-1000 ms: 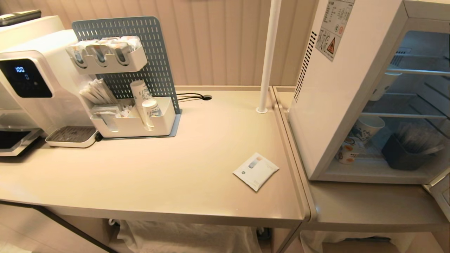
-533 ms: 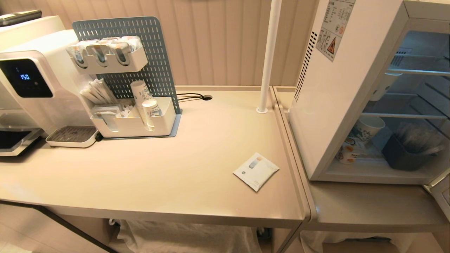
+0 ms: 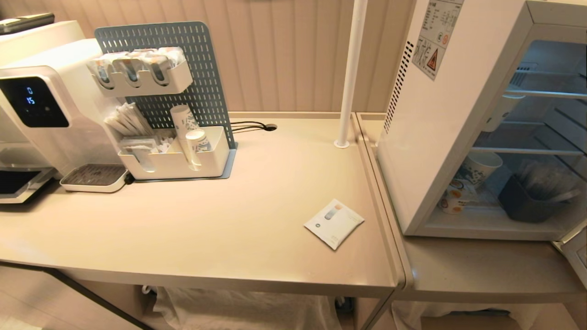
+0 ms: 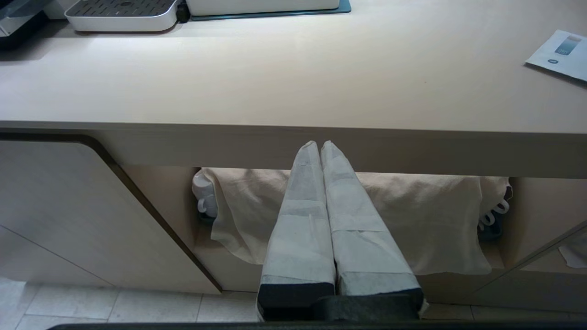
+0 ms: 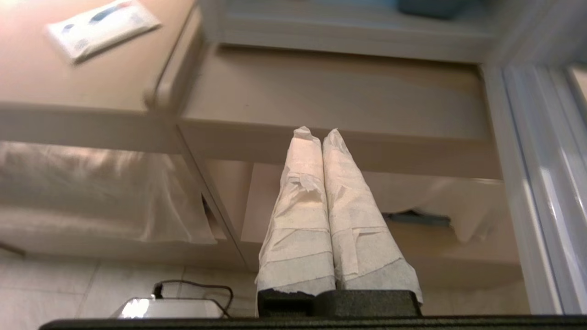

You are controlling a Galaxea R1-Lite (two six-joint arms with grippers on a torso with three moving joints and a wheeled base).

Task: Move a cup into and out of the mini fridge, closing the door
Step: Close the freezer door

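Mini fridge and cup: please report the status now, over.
Left gripper and right gripper shut, empty, low before the counter edge. Cup inside mini fridge, bottom shelf. Door open. Nothing blocking.

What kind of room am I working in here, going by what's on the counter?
Likely an office pantry or drinks corner: a water dispenser with a drip tray, a pegboard organiser holding paper cups and sachets, and an open mini fridge on the counter.

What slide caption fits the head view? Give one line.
Open mini fridge on the counter, the cup on its bottom shelf beside a paper cup; neither arm in view.
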